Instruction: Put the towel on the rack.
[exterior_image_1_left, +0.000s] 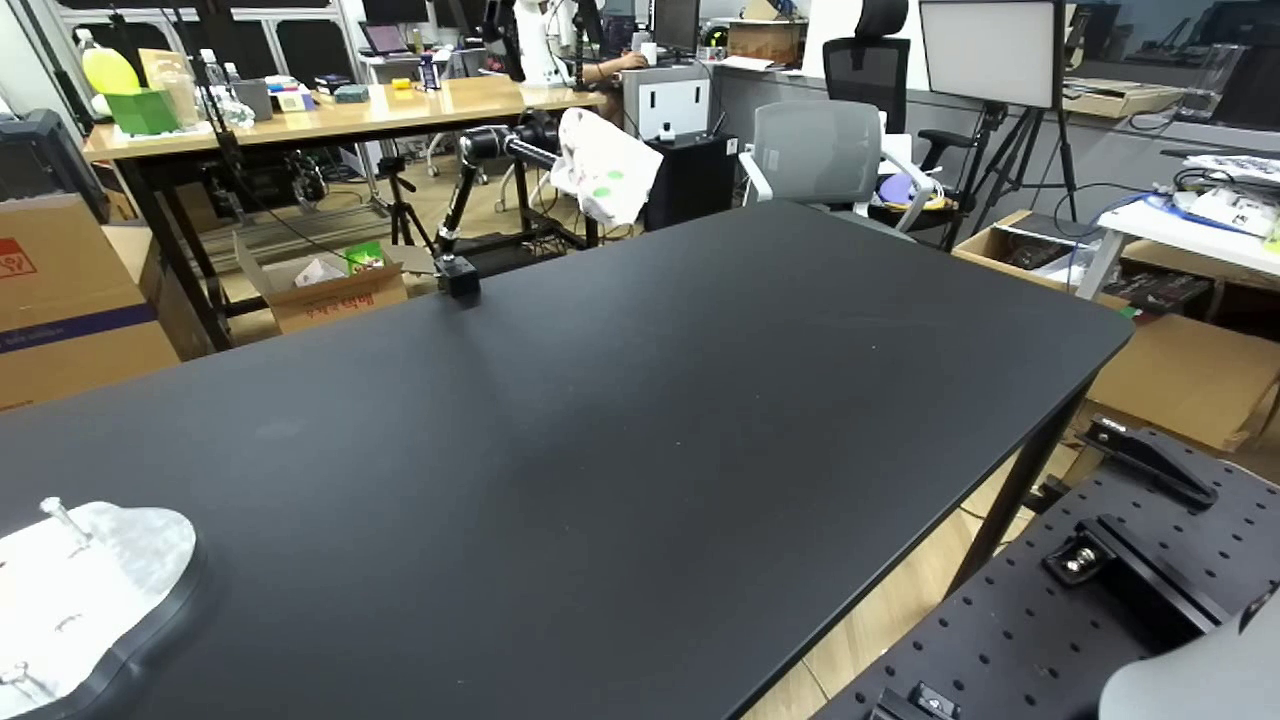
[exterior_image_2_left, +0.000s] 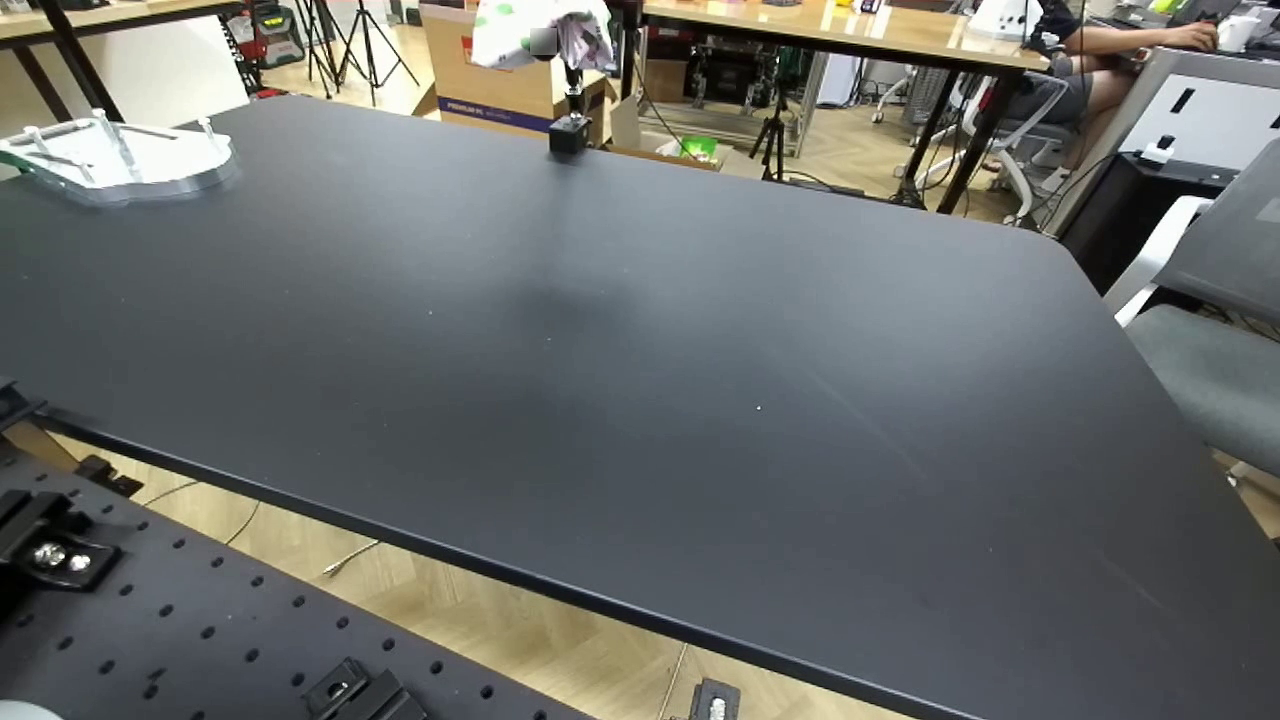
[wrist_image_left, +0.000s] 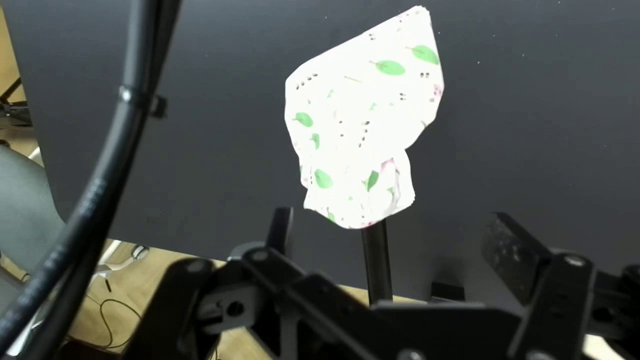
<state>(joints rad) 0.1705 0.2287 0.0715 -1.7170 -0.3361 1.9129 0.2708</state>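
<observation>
The towel (wrist_image_left: 362, 110), white with green leaves, hangs over the tip of a black jointed stand (exterior_image_1_left: 486, 146) at the far edge of the dark table (exterior_image_1_left: 640, 400), held up above tabletop level in both exterior views.

In the wrist view its long axis runs away from the gripper (wrist_image_left: 392, 227), leaning a little to the right: the folded, narrower end is near, with the stand's rod passing under it, and the broad end is far, finishing in a sharp corner that points far right. In an exterior view one corner points right and another hangs downward.

The gripper's two fingers (wrist_image_left: 512, 255) are wide apart, the rod showing in the gap; the towel lies just beyond them, clear of both and closer to the left one. How high they stand over it I cannot tell.

A white pegged board (exterior_image_1_left: 110, 580) lies at the table's left. A grey chair (exterior_image_1_left: 815, 150) stands beyond its far right.
</observation>
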